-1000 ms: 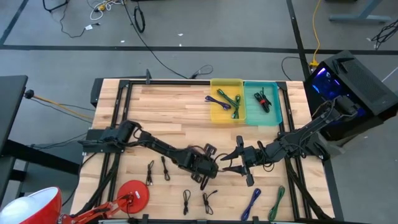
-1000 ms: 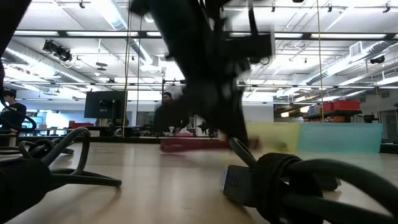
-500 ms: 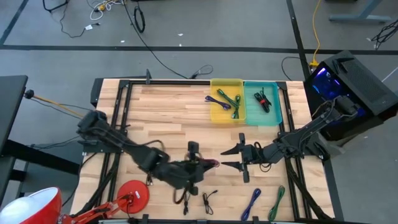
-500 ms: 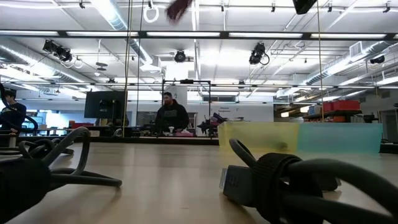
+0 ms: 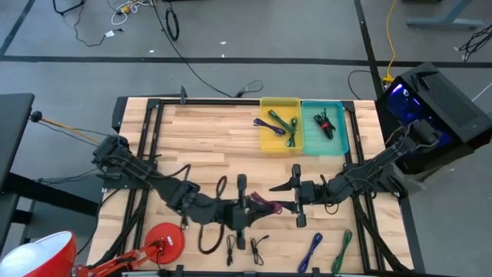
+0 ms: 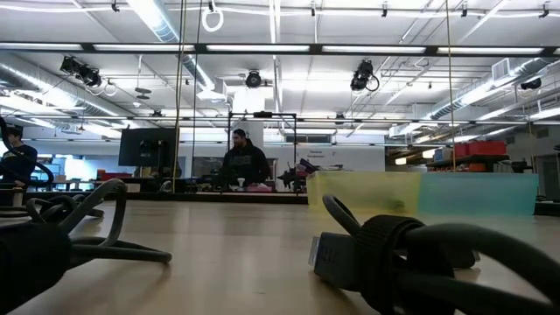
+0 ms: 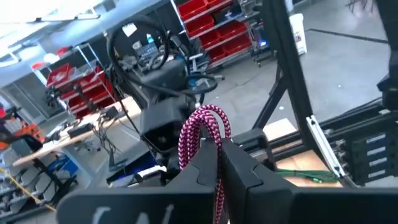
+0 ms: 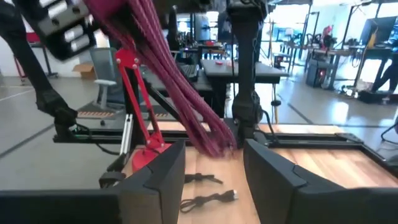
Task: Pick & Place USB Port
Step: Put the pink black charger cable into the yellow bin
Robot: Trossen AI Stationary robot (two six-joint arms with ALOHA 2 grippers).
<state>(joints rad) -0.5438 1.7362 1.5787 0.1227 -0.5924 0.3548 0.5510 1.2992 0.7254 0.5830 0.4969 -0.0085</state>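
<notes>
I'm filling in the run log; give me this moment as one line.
left gripper: shut on magenta cable, lifted | right gripper: open, fingers either side of cable's far end | stage: handover

High view: straight down over my whole table (image 5: 207, 131). Low view: tabletop level, facing room. Wrist views: face each other closely, sharing magenta cable (image 7: 200, 134) between my grippers.

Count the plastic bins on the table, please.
2. The yellow bin stands at the far edge of the table; the teal bin stands directly beside it, on the right arm's side. No further bin appears hidden.
</notes>
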